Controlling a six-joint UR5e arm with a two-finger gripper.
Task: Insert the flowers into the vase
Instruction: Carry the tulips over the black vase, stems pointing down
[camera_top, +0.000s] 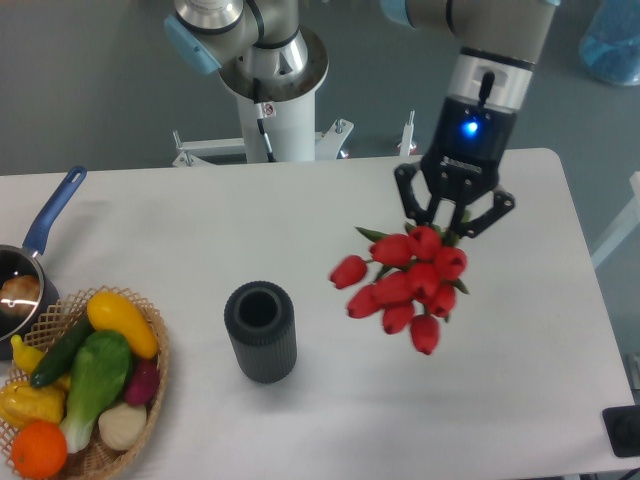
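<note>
A bunch of red tulip flowers (405, 283) hangs in the air, buds pointing down and left, with green stems running up into my gripper (452, 222), which is shut on them. The vase (261, 331), a dark grey ribbed cylinder with an open round mouth, stands upright on the white table to the lower left of the bunch, apart from it. The nearest bud is still well to the right of the vase and above its mouth.
A wicker basket (150, 378) of colourful vegetables sits at the front left. A blue-handled saucepan (40, 238) lies at the left edge. The robot base column (272, 110) stands behind the table. A black object (625, 432) sits at the front right corner.
</note>
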